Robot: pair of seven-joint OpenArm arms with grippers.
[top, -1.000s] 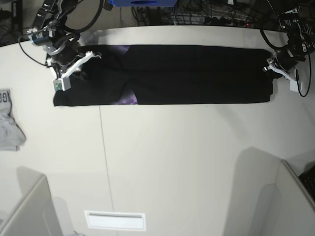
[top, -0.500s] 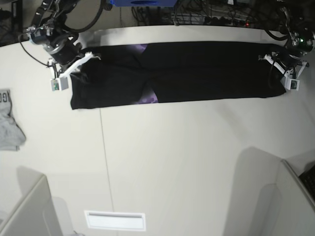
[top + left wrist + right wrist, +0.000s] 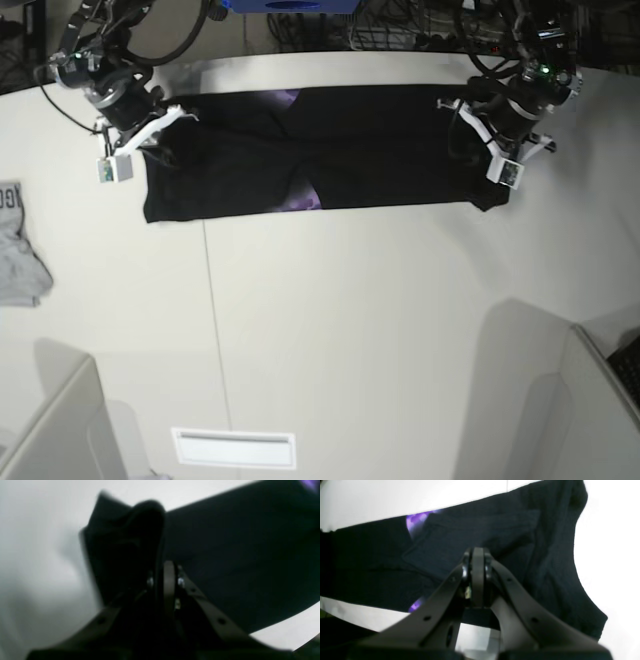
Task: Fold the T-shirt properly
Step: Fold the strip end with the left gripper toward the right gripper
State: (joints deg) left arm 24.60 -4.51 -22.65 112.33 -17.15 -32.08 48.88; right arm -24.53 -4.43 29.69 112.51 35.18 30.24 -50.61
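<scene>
The large black short-sleeved cloth T-shirt (image 3: 330,150) with its purple print lies as a long band along the far side of the pale table (image 3: 350,330), stretched between the two tools. The left gripper (image 3: 497,138) has its jaws pressed together on a bunched black end of the shirt, the cloth rising in a fold just ahead of its tips in the wrist view (image 3: 160,580); the right gripper (image 3: 135,140) is likewise closed, its tips meeting over the other end (image 3: 477,575), though whether cloth is actually pinched there I cannot tell for certain. The step in hand looks like carrying one end across toward the other. To do it well, the left gripper should keep its hold firm, lift enough that the trailing cloth clears the layer below (a dragged edge will wrinkle), and travel straight along the band toward the right gripper, which should anchor its end low against the table. The two short edges should meet squarely before release.
</scene>
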